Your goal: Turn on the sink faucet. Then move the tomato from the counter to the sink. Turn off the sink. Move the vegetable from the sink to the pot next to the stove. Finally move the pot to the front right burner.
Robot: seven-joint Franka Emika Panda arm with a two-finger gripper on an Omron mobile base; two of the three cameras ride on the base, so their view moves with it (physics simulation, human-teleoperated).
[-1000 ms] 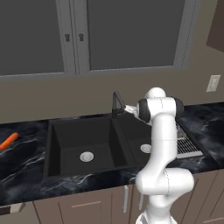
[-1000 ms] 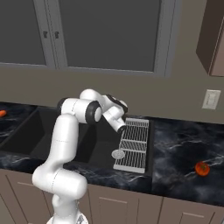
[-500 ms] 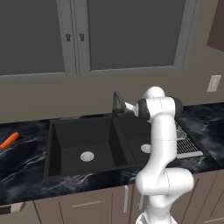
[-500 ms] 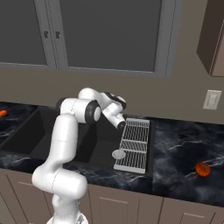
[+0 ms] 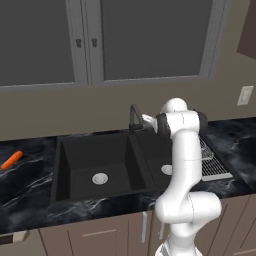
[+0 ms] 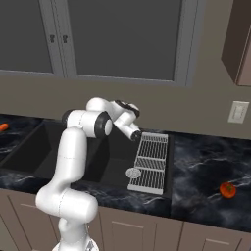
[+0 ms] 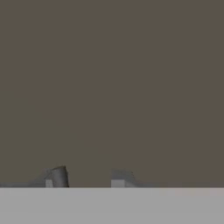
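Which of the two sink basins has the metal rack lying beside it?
The basin on the tomato's side of the counter: the silver wire rack lies along its outer edge. The other basin, toward the carrot, has none.

Left base view: camera sits behind the white arm [image 5: 182,165] to its left, looking forward and down over the matte black double-basin sink [image 5: 107,165], at middle range. Right base view: camera sits behind the arm to its right, facing the same way, at similar range. Both share the sink, the glossy black marble surface [image 6: 206,162], the brown wall and the grey cabinet doors [image 6: 122,37] above. Hand view: camera looks along the fingers [image 7: 59,177] straight at the plain brown wall [image 7: 113,87], very close.
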